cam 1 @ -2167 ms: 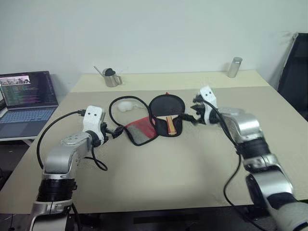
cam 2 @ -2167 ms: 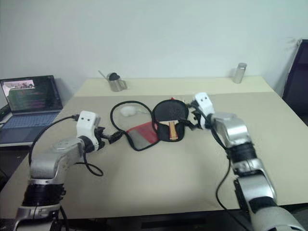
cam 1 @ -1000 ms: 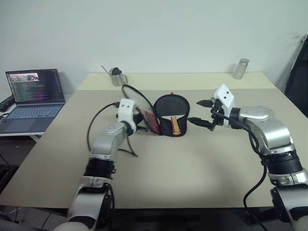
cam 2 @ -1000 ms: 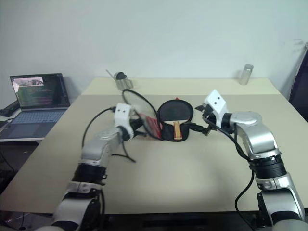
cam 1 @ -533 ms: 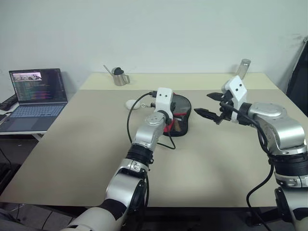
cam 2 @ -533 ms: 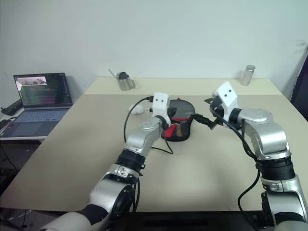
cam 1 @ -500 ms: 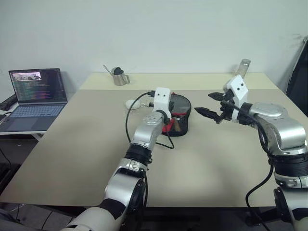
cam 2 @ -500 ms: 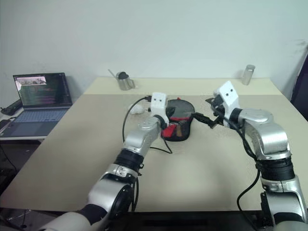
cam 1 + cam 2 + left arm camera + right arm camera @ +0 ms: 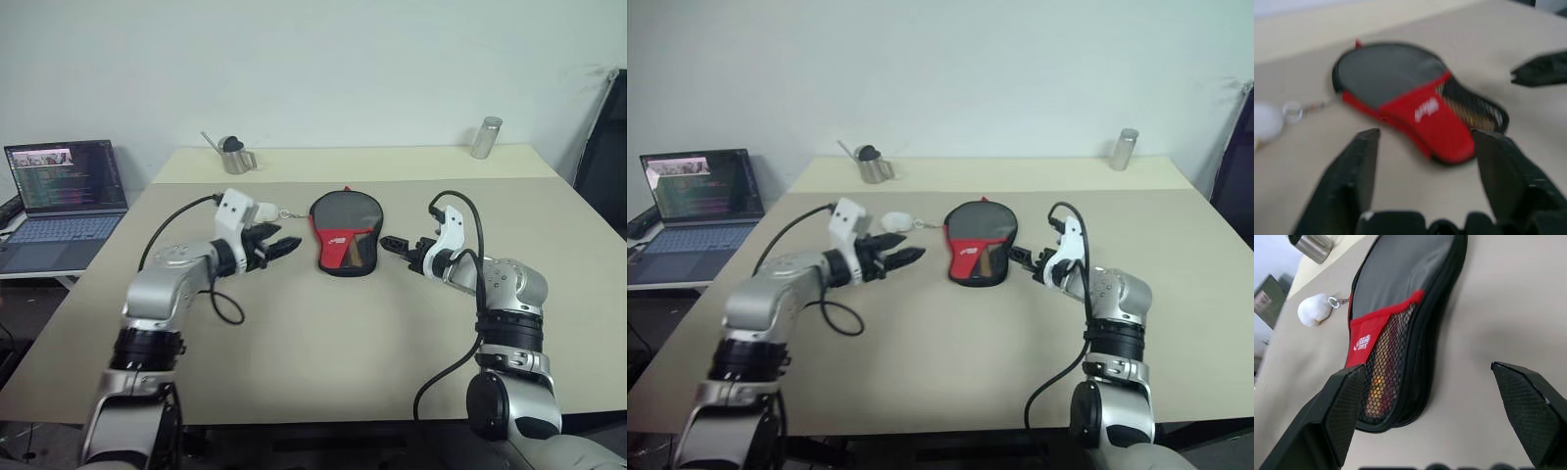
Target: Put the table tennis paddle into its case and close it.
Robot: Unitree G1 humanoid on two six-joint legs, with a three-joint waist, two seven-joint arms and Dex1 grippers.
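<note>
- Beige tabletop [image 9: 323, 343] fronts a pale wall, with an open laptop [image 9: 61, 196] off its left edge, outside the work.
- Left gripper [image 9: 277, 247], fingers spread and empty, hovers left of the case, seemingly free to steady it.
- Smooth white holder on a key ring lies behind that gripper.
- Black-and-red paddle-shaped fabric case [image 9: 343, 231] lies flat mid-table; the wooden-handled table tennis paddle [image 9: 1377, 387] glints through its mesh, so it sits inside.
- Right gripper [image 9: 403, 247], also gaping and empty, points at the case's right edge, probably for the zipper.
</note>
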